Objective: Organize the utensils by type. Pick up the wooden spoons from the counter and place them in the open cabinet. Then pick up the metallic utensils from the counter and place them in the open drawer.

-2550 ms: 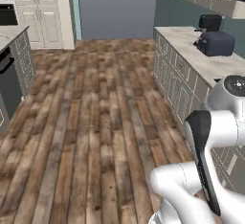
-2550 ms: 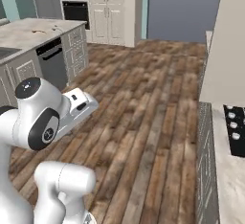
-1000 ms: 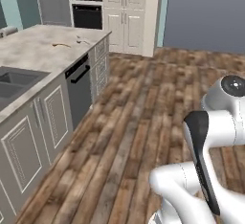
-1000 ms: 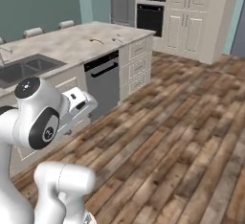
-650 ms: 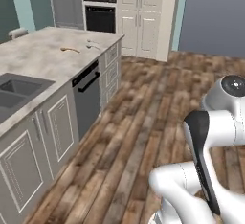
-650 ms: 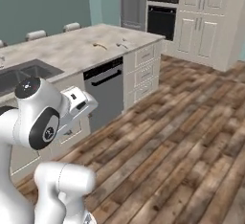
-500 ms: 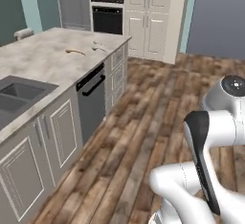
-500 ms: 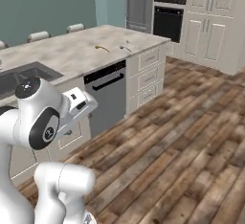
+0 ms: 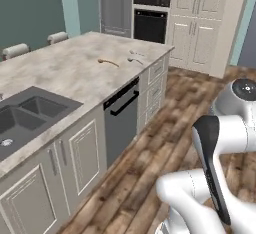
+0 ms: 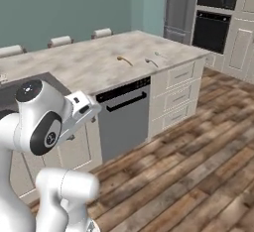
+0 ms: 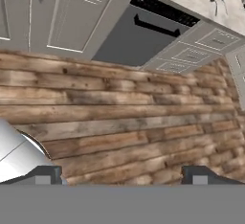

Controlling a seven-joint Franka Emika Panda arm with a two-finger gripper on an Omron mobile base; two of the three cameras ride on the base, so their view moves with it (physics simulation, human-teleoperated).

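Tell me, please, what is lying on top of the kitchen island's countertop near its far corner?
On the counter, an orange-brown wooden spoon lies beside slim grey utensils near the far corner. A sink is sunk into the near end. There are two grey utensils.

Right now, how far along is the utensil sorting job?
Nothing looks done yet. A wooden spoon and small metal utensils lie on the counter near its far corner. Nothing is in hand: the tool is open and empty, pointing at the wood floor below the dishwasher. All picking and placing is left.
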